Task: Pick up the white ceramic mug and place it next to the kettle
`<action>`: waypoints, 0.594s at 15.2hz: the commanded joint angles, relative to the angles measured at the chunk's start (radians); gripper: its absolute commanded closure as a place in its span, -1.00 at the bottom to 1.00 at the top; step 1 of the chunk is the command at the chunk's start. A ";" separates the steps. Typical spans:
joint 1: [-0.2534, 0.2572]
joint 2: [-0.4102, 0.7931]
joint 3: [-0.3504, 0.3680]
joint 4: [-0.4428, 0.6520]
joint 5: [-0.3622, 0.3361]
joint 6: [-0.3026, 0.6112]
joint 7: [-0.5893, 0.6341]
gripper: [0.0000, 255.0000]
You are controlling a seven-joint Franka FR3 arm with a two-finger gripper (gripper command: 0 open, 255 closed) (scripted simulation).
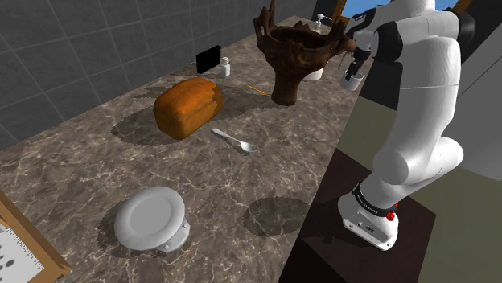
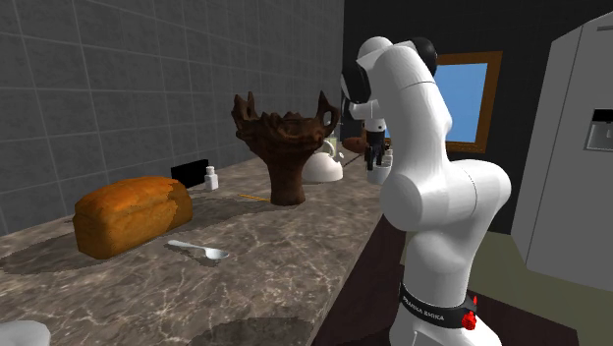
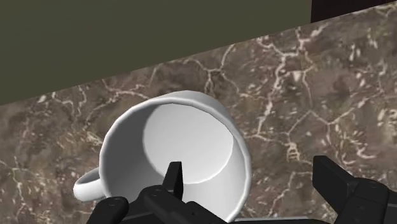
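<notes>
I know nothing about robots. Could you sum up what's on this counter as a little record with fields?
surface: brown marble-patterned countertop
mug: white mug with a handle, near the counter's edge, its opening facing the hand camera
end effector: black two-finger end effector, open; one finger inside the mug, the other outside, not clasping it
other items: brown loaf of bread; grey spoon; dark brown carved vase
</notes>
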 commanded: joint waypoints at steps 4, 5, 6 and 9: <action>0.004 -0.028 -0.013 0.045 -0.020 -0.069 0.014 -1.00; 0.004 -0.028 -0.013 0.046 -0.020 -0.069 0.014 -1.00; 0.004 -0.028 -0.013 0.046 -0.020 -0.069 0.013 -1.00; 0.004 -0.028 -0.013 0.046 -0.020 -0.069 0.013 -1.00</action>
